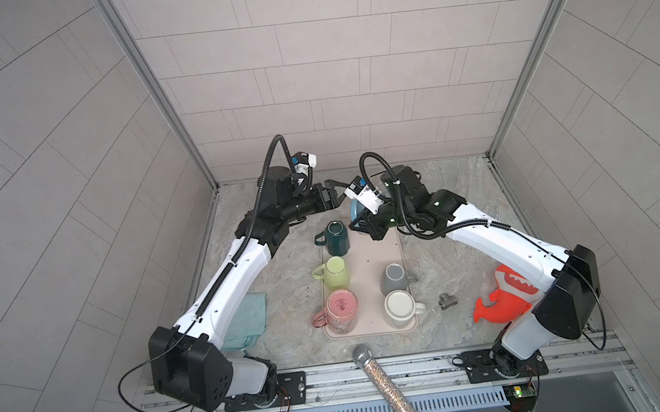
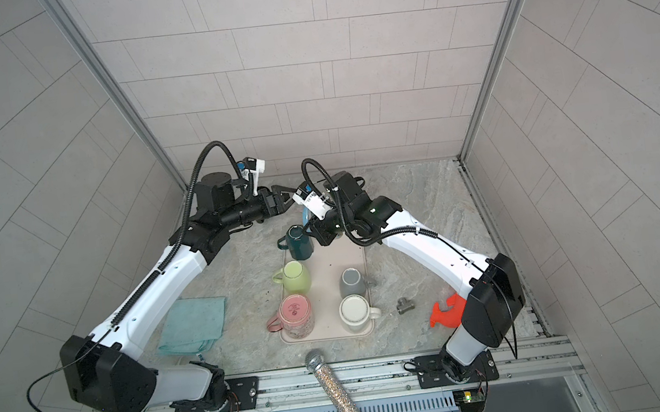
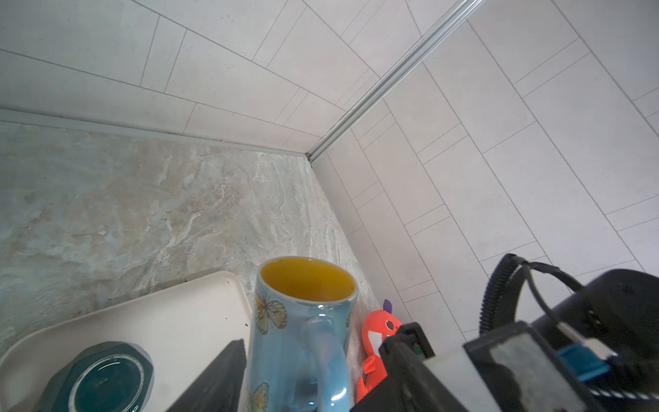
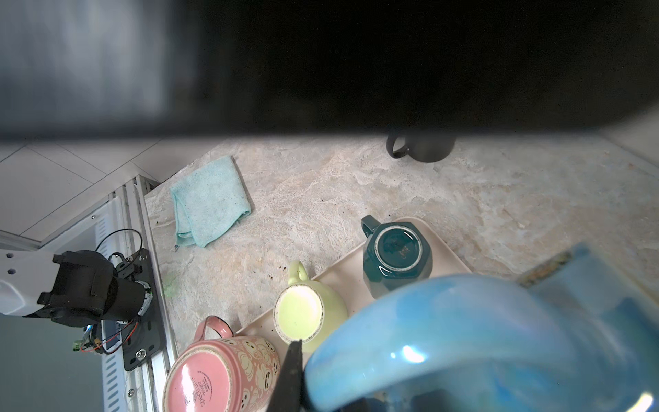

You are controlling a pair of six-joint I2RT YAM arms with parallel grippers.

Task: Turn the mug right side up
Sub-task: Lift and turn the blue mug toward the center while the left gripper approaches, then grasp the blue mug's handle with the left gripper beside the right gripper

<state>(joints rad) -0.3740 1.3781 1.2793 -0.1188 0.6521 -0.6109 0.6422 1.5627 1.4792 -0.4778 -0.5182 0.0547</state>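
We see the right claw (image 1: pixel 360 229) closed, apparently on the blue mug (image 3: pixel 285 331), which is upright beside the tray (image 3: pixel 160 314) corner. The left claw (image 1: pixel 336 194) is open, near the mug.

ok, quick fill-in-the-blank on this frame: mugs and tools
1. The butterfly mug is ___ inside.
2. The right tool is shut on the butterfly mug; the left tool is ___ and holds nothing.
3. The pink mug stands ___ on the tray.
4. Not counting the butterfly mug, ___ mugs stand on the tray.

Missing words: yellow; open; upside down; five.
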